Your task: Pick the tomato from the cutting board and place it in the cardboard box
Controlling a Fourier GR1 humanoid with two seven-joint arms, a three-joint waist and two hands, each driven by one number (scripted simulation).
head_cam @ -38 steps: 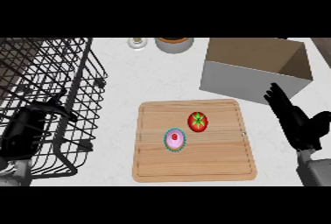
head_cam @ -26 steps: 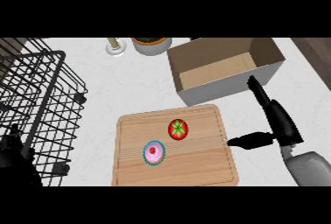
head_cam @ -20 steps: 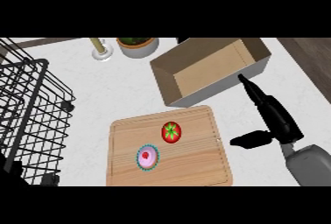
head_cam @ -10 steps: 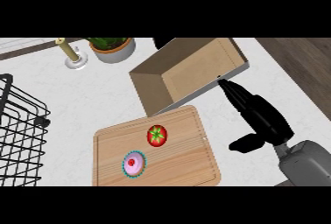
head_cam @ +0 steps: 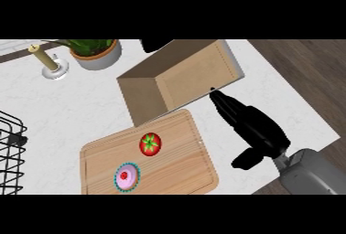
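Observation:
A red tomato [head_cam: 150, 143] with a green stalk lies on the wooden cutting board [head_cam: 182, 155], towards its far side. The open cardboard box [head_cam: 177, 77] stands just behind the board's far edge. My right hand [head_cam: 251, 125] is open to the right of the board, fingers straight and pointing up towards the box's near right corner, thumb hanging down. It holds nothing and is well apart from the tomato. My left hand does not show.
A pink cupcake [head_cam: 126, 177] in a teal wrapper sits on the board in front of the tomato. A black wire rack [head_cam: 9, 155] is at the left edge. A potted plant [head_cam: 94, 51] and a candle [head_cam: 46, 60] stand at the back left. The counter's edge runs along the right.
The view has swung to the right: rack, board and box have slid left and now sit tilted in the picture. My right hand has stretched its fingers forward towards the box. My left hand has gone from view.

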